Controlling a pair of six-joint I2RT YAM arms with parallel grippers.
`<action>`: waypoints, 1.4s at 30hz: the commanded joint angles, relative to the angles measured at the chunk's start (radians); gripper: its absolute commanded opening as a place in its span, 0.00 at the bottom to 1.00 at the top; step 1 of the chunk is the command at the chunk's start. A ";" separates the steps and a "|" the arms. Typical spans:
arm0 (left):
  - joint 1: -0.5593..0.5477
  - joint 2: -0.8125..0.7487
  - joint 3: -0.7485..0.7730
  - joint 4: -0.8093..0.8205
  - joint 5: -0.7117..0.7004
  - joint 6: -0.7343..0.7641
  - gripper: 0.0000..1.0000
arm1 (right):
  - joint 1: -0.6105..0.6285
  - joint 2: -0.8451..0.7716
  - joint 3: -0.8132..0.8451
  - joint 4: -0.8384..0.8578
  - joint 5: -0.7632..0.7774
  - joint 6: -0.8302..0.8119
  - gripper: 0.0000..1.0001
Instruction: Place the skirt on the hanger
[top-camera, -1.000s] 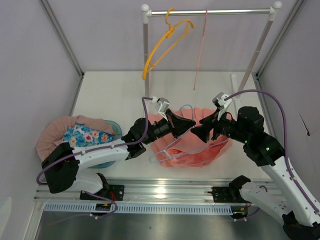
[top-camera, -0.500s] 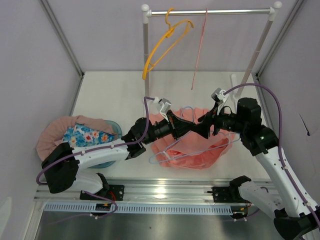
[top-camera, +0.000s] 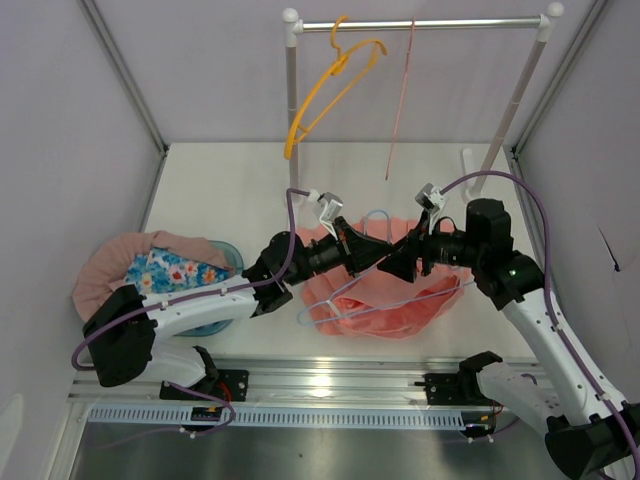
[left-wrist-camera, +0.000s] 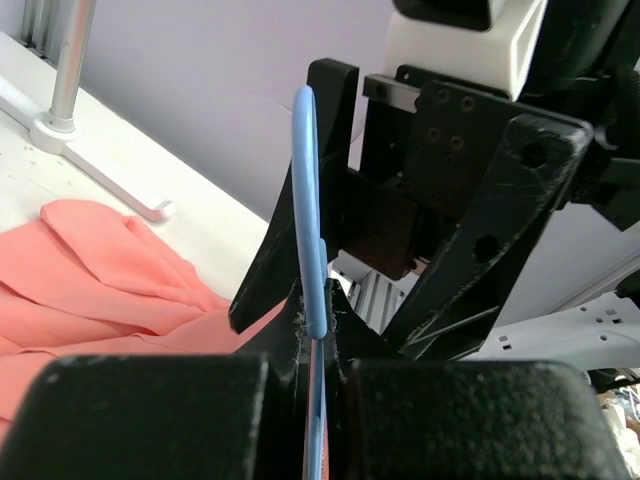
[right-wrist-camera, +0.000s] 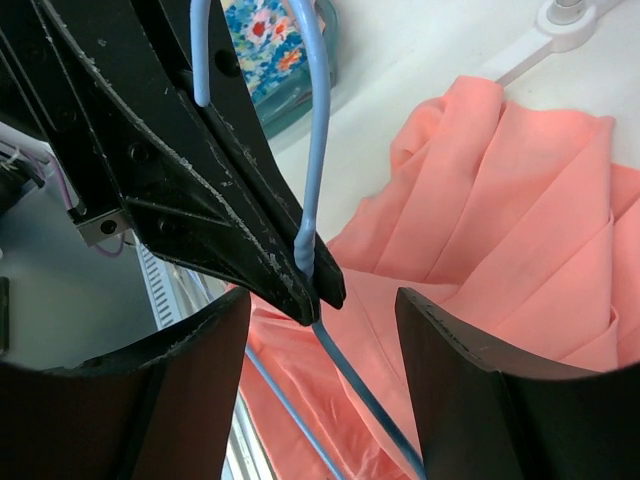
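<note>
We held the blue hanger (right-wrist-camera: 318, 150) by its neck in our shut left gripper (top-camera: 372, 255), over the pink skirt (top-camera: 400, 305) lying by the bench's (top-camera: 230, 190) front edge, so our right gripper (top-camera: 398, 262), jaws wide on both sides of it, could help.

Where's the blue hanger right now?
Top view, table centre: the blue hanger lies over the salmon skirt, its neck pinched in the left gripper, with the open right gripper facing it.
</note>
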 joint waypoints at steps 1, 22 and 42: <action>0.004 -0.025 0.059 0.081 0.027 -0.040 0.00 | -0.001 -0.005 -0.016 0.075 -0.037 0.029 0.64; 0.004 -0.026 0.143 -0.006 -0.022 0.013 0.21 | -0.022 -0.068 0.013 0.024 0.001 0.083 0.00; 0.002 -0.238 0.145 -0.233 -0.243 0.067 0.59 | -0.123 -0.108 0.231 -0.287 0.274 0.075 0.00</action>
